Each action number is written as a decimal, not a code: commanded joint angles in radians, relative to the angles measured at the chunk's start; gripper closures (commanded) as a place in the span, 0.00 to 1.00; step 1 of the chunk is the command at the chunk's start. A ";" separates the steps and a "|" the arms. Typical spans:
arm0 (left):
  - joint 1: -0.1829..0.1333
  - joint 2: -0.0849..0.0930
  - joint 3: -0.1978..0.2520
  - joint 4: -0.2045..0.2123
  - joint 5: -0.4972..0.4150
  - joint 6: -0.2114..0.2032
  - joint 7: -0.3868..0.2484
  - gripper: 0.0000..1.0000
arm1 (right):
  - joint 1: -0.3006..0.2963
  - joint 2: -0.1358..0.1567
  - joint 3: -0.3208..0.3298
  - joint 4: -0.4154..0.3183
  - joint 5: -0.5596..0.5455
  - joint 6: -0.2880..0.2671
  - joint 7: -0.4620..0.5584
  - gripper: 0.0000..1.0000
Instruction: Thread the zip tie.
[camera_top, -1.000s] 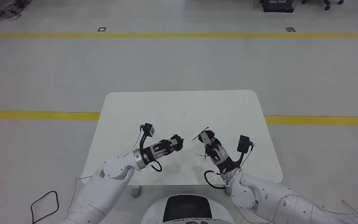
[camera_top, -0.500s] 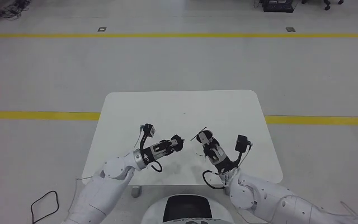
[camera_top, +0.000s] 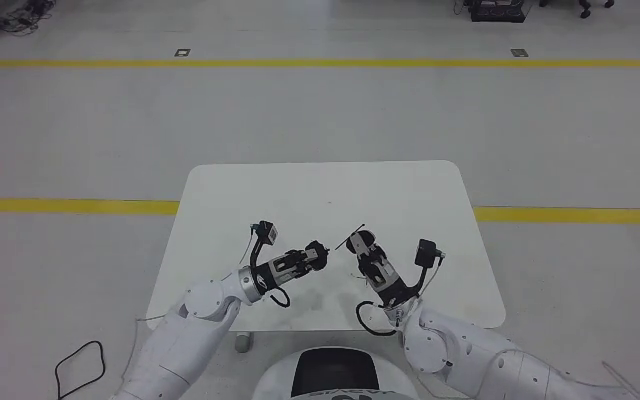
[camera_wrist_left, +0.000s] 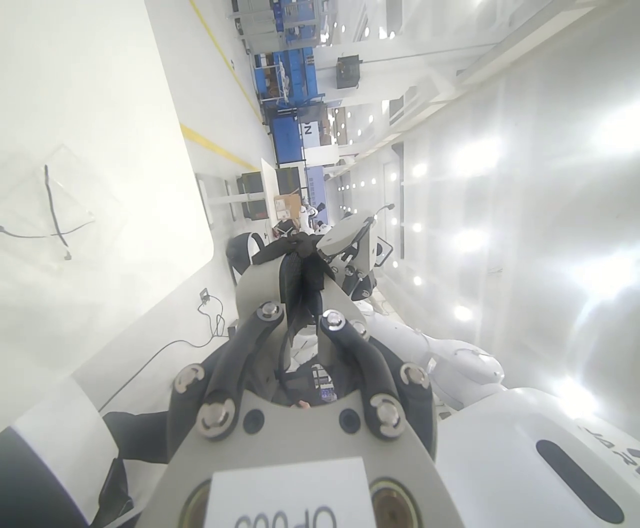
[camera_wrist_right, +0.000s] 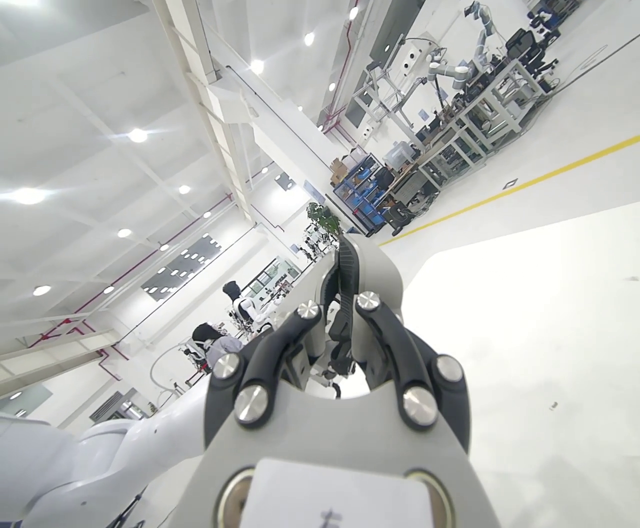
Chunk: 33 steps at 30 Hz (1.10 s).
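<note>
A thin black zip tie (camera_top: 354, 237) sticks out at a slant from my right gripper (camera_top: 360, 243), which is shut on it above the table's front half. In the right wrist view that gripper (camera_wrist_right: 344, 246) has its ribbed pads pressed together. My left gripper (camera_top: 320, 248) hovers a short gap to the left, its tip pointing at the right one. In the left wrist view the left gripper (camera_wrist_left: 300, 244) is shut, with a black piece pinched at its tips that looks like part of the zip tie. The two grippers stay apart.
The white table (camera_top: 300, 190) has bare room at the back and on both sides. A clear sheet (camera_wrist_left: 75, 170) with thin black strands (camera_wrist_left: 50, 210) lies on the table. The table's front edge runs just below both arms.
My right gripper has moved a little left and away from me with the zip tie, narrowing the gap to the left gripper. The left arm has kept still.
</note>
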 joint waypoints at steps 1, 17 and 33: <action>0.000 0.000 0.000 0.000 0.000 0.000 0.000 1.00 | -0.010 -0.004 0.016 -0.005 0.004 0.002 0.021 1.00; 0.000 0.000 0.000 0.000 0.000 0.000 0.000 1.00 | -0.080 -0.050 0.116 0.010 -0.001 -0.002 0.115 1.00; 0.000 0.000 0.000 0.000 0.000 0.000 0.000 1.00 | -0.132 -0.083 0.193 0.015 -0.024 -0.002 0.170 1.00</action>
